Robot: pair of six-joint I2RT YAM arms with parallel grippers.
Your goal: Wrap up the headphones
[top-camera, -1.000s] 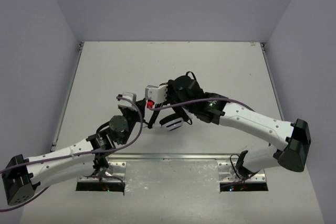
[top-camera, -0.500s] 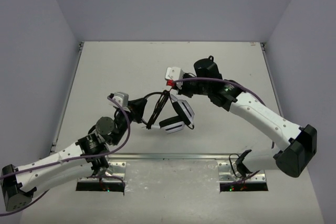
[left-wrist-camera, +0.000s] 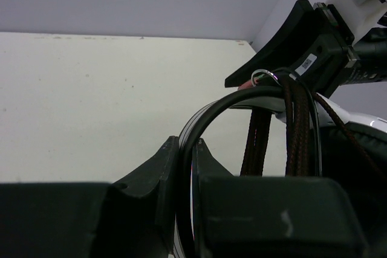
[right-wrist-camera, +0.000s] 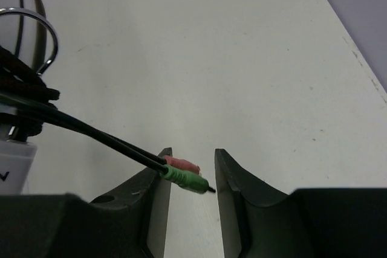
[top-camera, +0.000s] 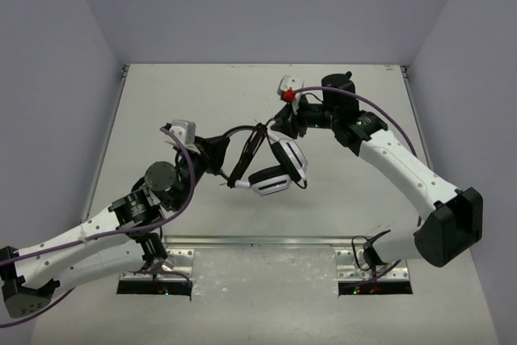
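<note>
Your two arms show white shells with black joints: left arm (top-camera: 81,248), right arm (top-camera: 404,171). A purple cable (top-camera: 193,177) trails along each. Your right wrist carries a red tab (top-camera: 287,95). Right gripper (right-wrist-camera: 192,152): matte black, curved fingers (right-wrist-camera: 151,200).

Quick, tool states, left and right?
Left tool: closed on the headband.
Right tool: slightly apart, plugs in the gap; grip cannot be told.

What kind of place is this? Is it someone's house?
Probably not a house; it looks like a robot testing booth. Two robot arms are bolted to a metal plate at the edge of a white table, and plain grey-purple walls box it in on three sides.
</note>
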